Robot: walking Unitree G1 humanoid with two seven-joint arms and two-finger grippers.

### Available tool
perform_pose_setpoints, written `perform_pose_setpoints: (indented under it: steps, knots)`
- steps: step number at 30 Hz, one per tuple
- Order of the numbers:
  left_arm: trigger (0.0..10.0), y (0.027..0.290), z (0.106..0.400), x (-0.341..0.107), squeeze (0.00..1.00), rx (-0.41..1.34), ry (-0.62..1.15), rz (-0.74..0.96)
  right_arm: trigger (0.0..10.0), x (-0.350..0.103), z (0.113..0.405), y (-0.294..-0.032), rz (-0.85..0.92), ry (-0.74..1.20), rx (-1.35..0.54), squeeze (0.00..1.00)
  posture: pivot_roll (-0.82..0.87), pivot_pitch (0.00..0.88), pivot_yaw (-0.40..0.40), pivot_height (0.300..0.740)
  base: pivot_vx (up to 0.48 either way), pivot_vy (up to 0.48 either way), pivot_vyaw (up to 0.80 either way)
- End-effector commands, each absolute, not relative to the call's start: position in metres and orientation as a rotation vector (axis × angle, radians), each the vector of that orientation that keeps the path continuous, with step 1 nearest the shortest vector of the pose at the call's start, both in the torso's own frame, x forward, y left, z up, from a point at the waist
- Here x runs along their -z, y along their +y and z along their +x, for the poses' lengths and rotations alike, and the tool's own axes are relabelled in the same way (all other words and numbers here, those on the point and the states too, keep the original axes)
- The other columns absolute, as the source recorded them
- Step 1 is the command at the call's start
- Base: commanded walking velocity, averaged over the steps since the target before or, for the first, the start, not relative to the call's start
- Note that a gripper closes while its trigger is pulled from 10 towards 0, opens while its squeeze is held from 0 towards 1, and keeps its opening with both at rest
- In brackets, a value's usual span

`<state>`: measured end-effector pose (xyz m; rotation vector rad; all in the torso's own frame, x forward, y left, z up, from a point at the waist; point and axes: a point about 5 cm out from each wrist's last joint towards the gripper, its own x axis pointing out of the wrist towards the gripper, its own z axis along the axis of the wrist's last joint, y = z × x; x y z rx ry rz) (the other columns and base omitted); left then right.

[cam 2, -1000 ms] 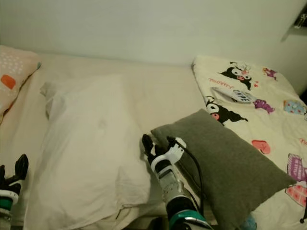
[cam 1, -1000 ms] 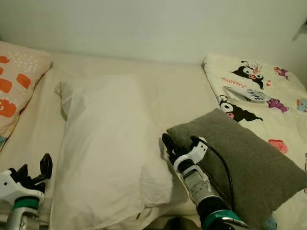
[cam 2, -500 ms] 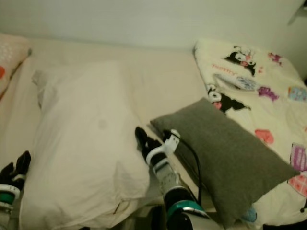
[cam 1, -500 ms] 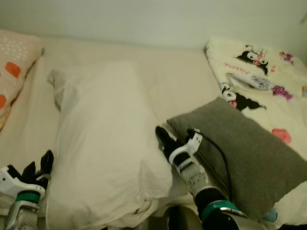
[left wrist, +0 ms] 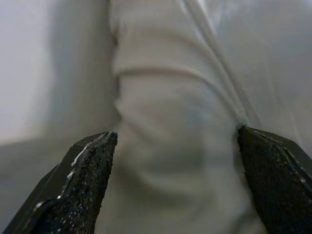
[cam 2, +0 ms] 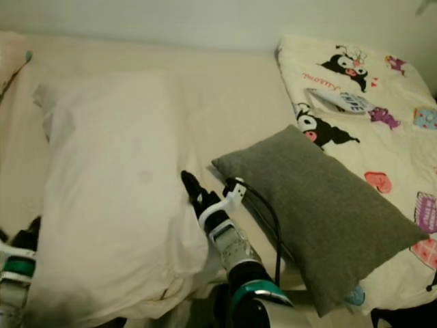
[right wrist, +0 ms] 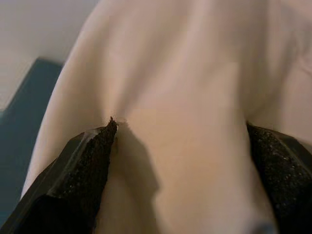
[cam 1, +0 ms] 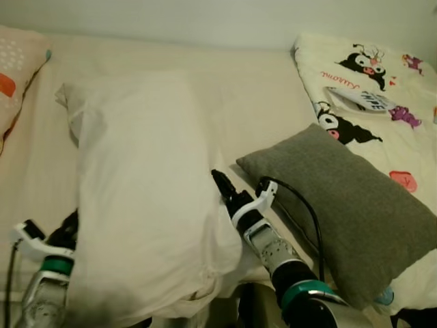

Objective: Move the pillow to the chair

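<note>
A large white pillow (cam 1: 143, 198) lies lengthwise on the cream bed sheet (cam 1: 259, 102). My right gripper (cam 1: 222, 188) presses into the pillow's right edge, between it and a grey pillow (cam 1: 348, 205). In the right wrist view the gripper (right wrist: 180, 165) is open, with bulging white fabric between its black fingers (right wrist: 83, 170). My left gripper (cam 1: 68, 229) sits against the pillow's lower left edge. The left wrist view shows that gripper (left wrist: 175, 170) open, its fingers (left wrist: 83, 185) spread either side of a fold of the pillow (left wrist: 170, 122).
A cartoon-print blanket (cam 1: 382, 102) covers the right side of the bed, partly under the grey pillow. An orange-patterned cushion (cam 1: 17, 75) lies at the far left. A black cable (cam 1: 300, 205) loops from my right wrist over the grey pillow.
The camera has tipped down and closer to the bed. My right gripper has slid left into the white pillow's right edge. My left gripper has moved in against its left edge.
</note>
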<state>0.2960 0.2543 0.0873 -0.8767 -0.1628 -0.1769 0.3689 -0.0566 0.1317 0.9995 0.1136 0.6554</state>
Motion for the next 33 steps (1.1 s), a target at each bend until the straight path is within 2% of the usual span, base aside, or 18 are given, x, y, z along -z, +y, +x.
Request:
perform_pose_setpoints:
  steps: [1,6,7,12,13,15,16,17,20,21,22,23,24,25,33]
  knots:
    - [10.0,0.240,0.291,-0.074,1.00,0.240,-0.088,-0.922,10.0,-0.118,0.350,-0.021,1.045,0.200,-0.765,1.00,0.02,0.299,-0.070,0.584,0.000,0.000,0.00]
    - [10.0,0.223,0.290,-0.075,1.00,0.369,-0.051,-0.996,10.0,-0.110,0.338,-0.012,1.019,0.244,-0.880,1.00,0.03,0.289,-0.062,0.584,0.000,0.000,0.00]
    - [10.0,0.212,0.287,-0.077,1.00,0.456,-0.019,-0.987,10.0,-0.108,0.331,-0.008,1.029,0.255,-0.937,1.00,0.04,0.280,-0.057,0.584,0.000,0.000,0.00]
    - [10.0,0.204,0.282,-0.075,1.00,0.508,0.017,-0.916,10.0,-0.106,0.324,-0.004,1.007,0.265,-1.009,1.00,0.05,0.271,-0.053,0.584,0.000,0.000,0.00]
    - [10.0,0.202,0.280,-0.074,0.72,0.517,0.027,-0.894,10.0,-0.105,0.322,-0.002,0.985,0.275,-1.032,1.00,0.05,0.263,-0.052,0.584,0.000,0.000,0.00]
    - [10.0,0.201,0.279,-0.074,0.72,0.526,0.035,-0.881,10.0,-0.105,0.320,-0.001,0.969,0.283,-1.048,1.00,0.05,0.263,-0.052,0.584,0.000,0.000,0.00]
    - [10.0,0.200,0.278,-0.072,0.00,0.532,0.056,-0.841,10.0,-0.103,0.316,0.000,0.924,0.295,-1.097,0.62,0.06,0.253,-0.051,0.584,0.000,0.000,0.00]
    - [10.0,0.199,0.278,-0.069,0.00,0.529,0.074,-0.800,10.0,-0.100,0.311,0.001,0.871,0.314,-1.150,0.18,0.06,0.247,-0.050,0.584,0.000,0.000,0.00]
    - [10.0,0.198,0.278,-0.067,0.00,0.524,0.092,-0.760,10.0,-0.097,0.305,0.002,0.818,0.335,-1.205,0.18,0.06,0.247,-0.050,0.584,0.000,0.000,0.00]
    - [6.3,0.199,0.279,-0.066,0.00,0.506,0.100,-0.715,4.4,-0.094,0.302,0.001,0.794,0.342,-1.221,0.00,0.07,0.231,-0.045,0.584,0.000,0.000,0.00]
    - [6.3,0.199,0.279,-0.065,0.00,0.495,0.105,-0.683,4.4,-0.093,0.300,0.000,0.781,0.345,-1.230,0.00,0.07,0.231,-0.045,0.584,0.000,0.000,0.00]
    - [3.4,0.201,0.280,-0.065,0.00,0.470,0.104,-0.638,1.2,-0.091,0.298,-0.001,0.765,0.345,-1.240,0.00,0.07,0.225,-0.043,0.584,0.000,0.000,0.00]
    - [3.4,0.201,0.280,-0.065,0.00,0.470,0.104,-0.638,1.2,-0.091,0.298,-0.001,0.765,0.345,-1.240,0.00,0.07,0.225,-0.043,0.584,0.000,0.000,0.00]
    - [0.0,0.204,0.282,-0.064,0.00,0.431,0.097,-0.614,0.0,-0.090,0.296,-0.002,0.752,0.350,-1.247,0.00,0.08,0.215,-0.039,0.584,0.000,0.000,0.00]
    - [0.0,0.207,0.285,-0.073,0.00,0.379,0.030,-0.536,0.0,-0.086,0.290,-0.009,0.710,0.351,-1.286,0.00,0.09,0.171,-0.025,0.584,0.000,0.000,0.00]
